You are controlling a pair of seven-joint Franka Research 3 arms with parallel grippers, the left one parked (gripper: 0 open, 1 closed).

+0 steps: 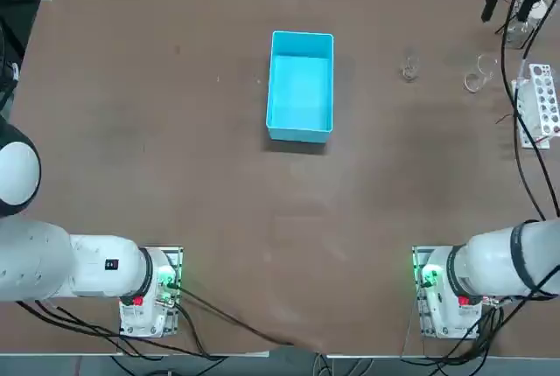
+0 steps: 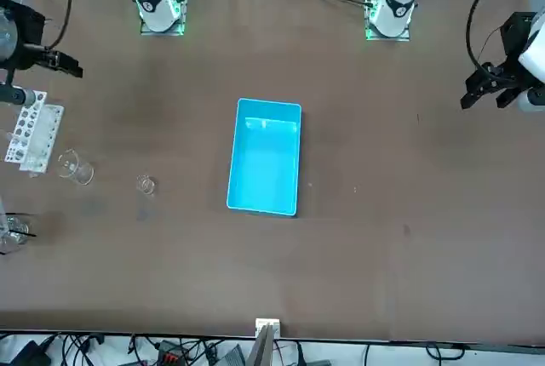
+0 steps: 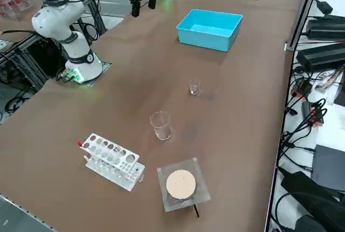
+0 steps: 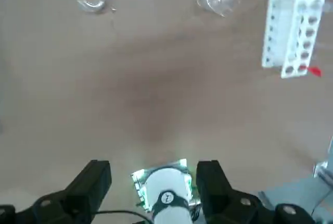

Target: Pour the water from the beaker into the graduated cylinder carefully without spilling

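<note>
Arm base: the right arm's white base (image 1: 446, 293) sits at the robot's edge of the brown bench (image 1: 289, 210), with the upper arm reaching out to the right, past the overhead view.
Cables: black cables (image 1: 511, 87) hang along the arm and, seen from overhead, cross in front of the rack.
Rack: a white rack with holes (image 3: 113, 161) stands at the right, a small red tip (image 3: 80, 143) at its end nearer the robot.
Blue box: an open, shallow box (image 3: 209, 29) lies flat well to the left of the rack, with the two glasses between them.
Graduated cylinder: the bigger clear glass (image 3: 161, 125) stands upright between the rack and the beaker, apart from both.
Beaker: the tiny clear glass (image 3: 194, 86) stands upright to the left of the cylinder, on the box's side, touching neither.
Water: too clear to make out in either glass.
Disc: a pale round disc (image 3: 181, 184) sits over a clear square sheet (image 3: 202, 195), beyond the rack, a thin dark rod (image 3: 195, 210) poking out.
Claw: the right claw (image 4: 155, 172) is released, fingers spread wide with bare space between, raised above the bench's far right part.
</note>
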